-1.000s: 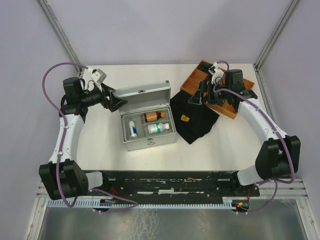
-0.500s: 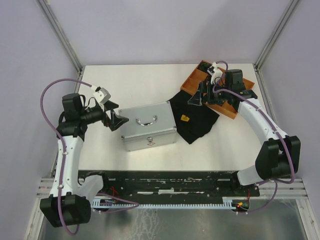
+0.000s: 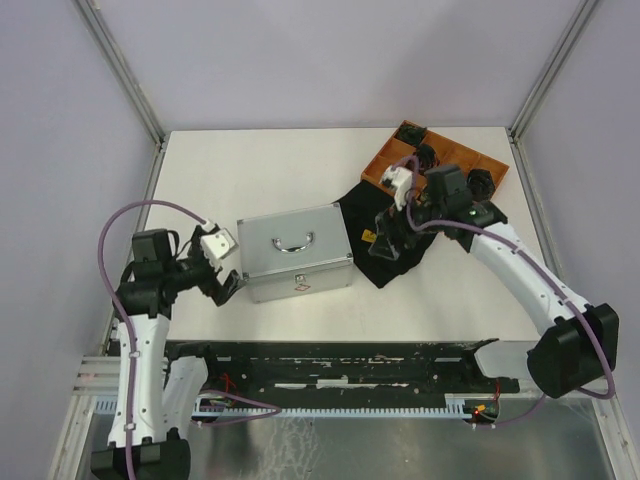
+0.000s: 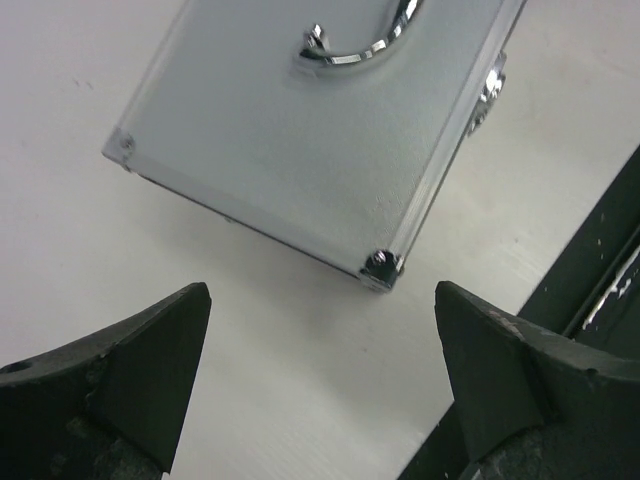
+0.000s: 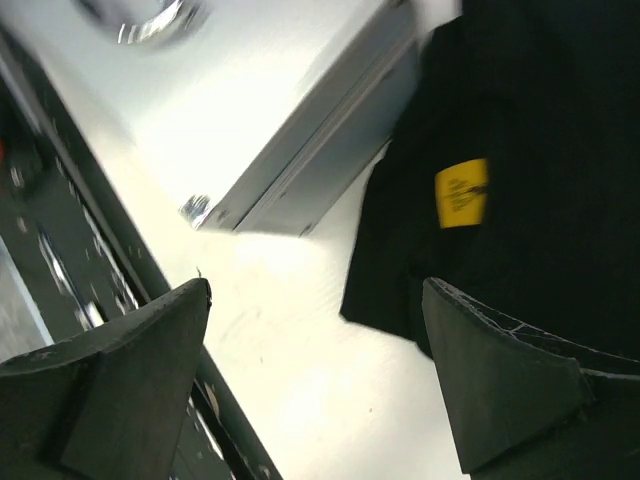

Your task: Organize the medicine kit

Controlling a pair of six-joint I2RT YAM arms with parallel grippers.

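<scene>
The medicine kit [image 3: 295,250], a silver-grey metal case with a curved lid handle [image 3: 292,241], lies on the white table with its lid down. In the left wrist view the medicine kit [image 4: 300,150] fills the top, a near corner pointing at me. My left gripper [image 3: 226,283] hangs open just left of the case's front left corner, nothing between its fingers. My right gripper [image 3: 385,240] stands open over the black cloth, right of the case, empty. The right wrist view shows the medicine kit [image 5: 250,110] at upper left.
A black cloth [image 3: 390,235] with a yellow tag [image 3: 369,236] lies right of the case. A brown wooden tray [image 3: 440,165] sits at the back right. The black frame rail [image 3: 340,360] runs along the table's near edge.
The case's lid, open a second ago with bottles showing, is now down. My left arm has pulled back toward the near left. My right gripper has moved from the tray to the cloth.
</scene>
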